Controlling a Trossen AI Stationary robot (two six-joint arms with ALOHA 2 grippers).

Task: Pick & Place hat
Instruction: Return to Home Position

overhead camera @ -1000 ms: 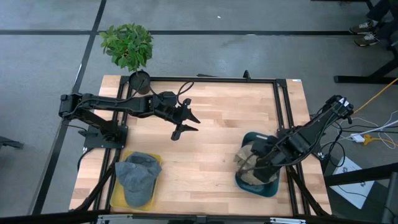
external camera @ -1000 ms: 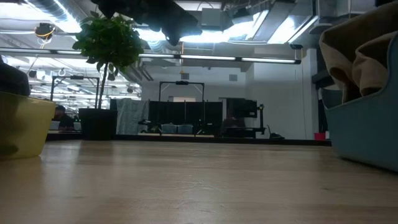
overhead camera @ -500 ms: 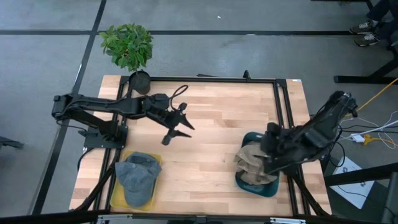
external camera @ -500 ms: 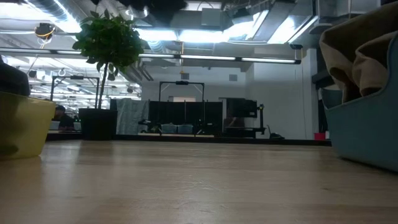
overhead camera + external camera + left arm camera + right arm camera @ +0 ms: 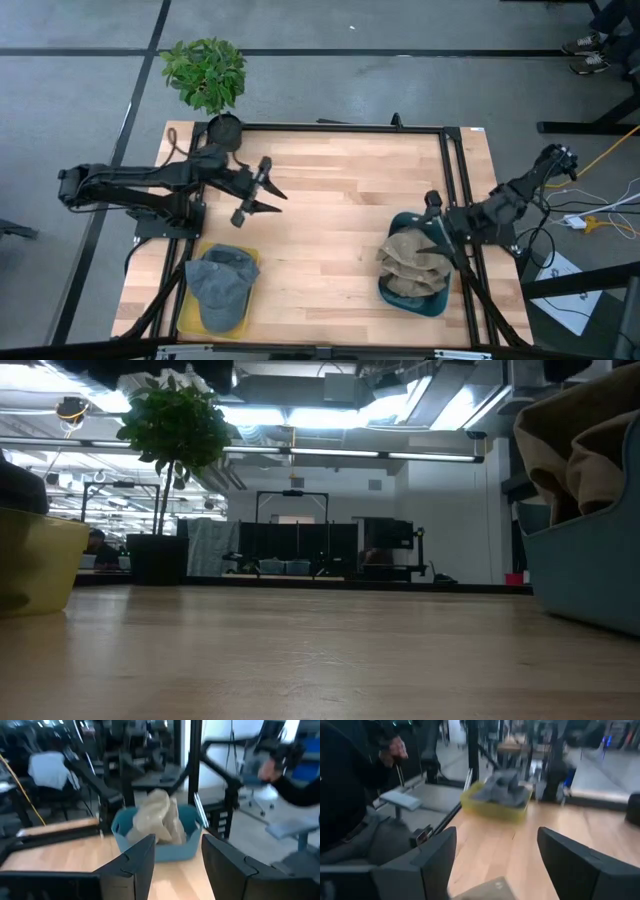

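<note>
finds left gripper (image 5: 282,202) and right gripper (image 5: 438,228) released, empty; risks snagging brown caps (image 5: 408,265) just beneath right fingers, tipping blue bin (image 5: 415,303).

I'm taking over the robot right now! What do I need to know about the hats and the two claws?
Left gripper: open and empty, over the table, between the yellow bin and the potted plant.
Right gripper: open and empty, at the right edge of the blue bin.
Things: the blue cap lies in the yellow bin; the brown caps are piled in the blue bin.
Done: every cap in view sits in a bin, so the sorting looks finished.
Left: probably only bringing both arms home.
</note>
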